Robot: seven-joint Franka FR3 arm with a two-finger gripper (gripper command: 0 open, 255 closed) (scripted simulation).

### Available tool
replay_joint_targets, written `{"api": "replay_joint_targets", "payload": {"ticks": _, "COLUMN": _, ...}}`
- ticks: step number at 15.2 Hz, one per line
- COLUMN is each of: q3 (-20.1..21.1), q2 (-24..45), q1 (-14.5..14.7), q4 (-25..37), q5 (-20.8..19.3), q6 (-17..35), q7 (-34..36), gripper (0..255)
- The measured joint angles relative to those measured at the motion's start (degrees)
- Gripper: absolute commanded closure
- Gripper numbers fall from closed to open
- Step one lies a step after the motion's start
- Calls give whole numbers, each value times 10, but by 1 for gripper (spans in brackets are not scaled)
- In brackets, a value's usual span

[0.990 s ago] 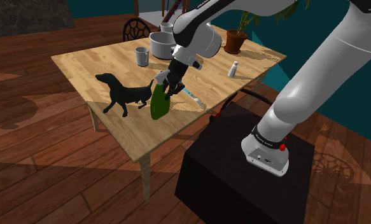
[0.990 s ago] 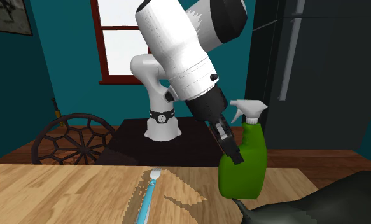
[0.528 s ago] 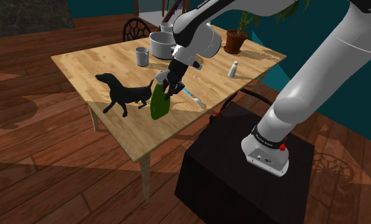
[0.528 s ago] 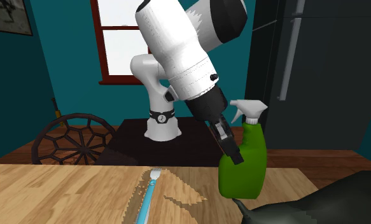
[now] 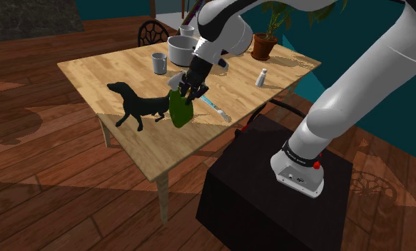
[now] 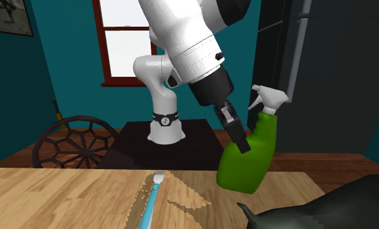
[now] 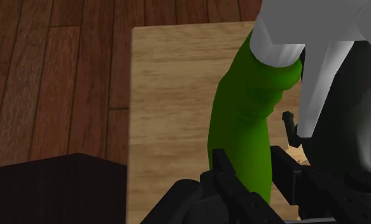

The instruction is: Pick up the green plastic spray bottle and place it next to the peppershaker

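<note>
The green spray bottle (image 5: 179, 112) with a white trigger head hangs tilted just above the wooden table (image 5: 92, 71), beside the black dog figure (image 5: 135, 105). My gripper (image 5: 188, 91) is shut on its upper body. The second exterior view shows the bottle (image 6: 251, 159) leaning with its head away from the arm, the gripper (image 6: 241, 138) clasping its shoulder. In the wrist view the black fingers (image 7: 225, 175) squeeze the green body (image 7: 247, 121). The white peppershaker (image 5: 260, 77) stands near the table's edge on my base's side, at the shoulder view's right of the gripper.
A blue and white toothbrush (image 5: 217, 110) lies on the table just past the bottle. A grey mug (image 5: 158, 63), a white pot (image 5: 181, 50) and a potted plant (image 5: 263, 44) stand farther back. The black stand (image 5: 277, 185) sits against the table's near side.
The gripper has risen and swung slightly, taking the bottle with it; the bottle now tilts more and its base is off the table.
</note>
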Motion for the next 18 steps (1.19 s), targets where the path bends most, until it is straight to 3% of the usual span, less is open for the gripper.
{"api": "replay_joint_targets", "payload": {"ticks": 18, "q3": -15, "q2": -87, "q1": -15, "q4": 58, "q5": -58, "q6": -129, "q7": 85, "gripper": 255}}
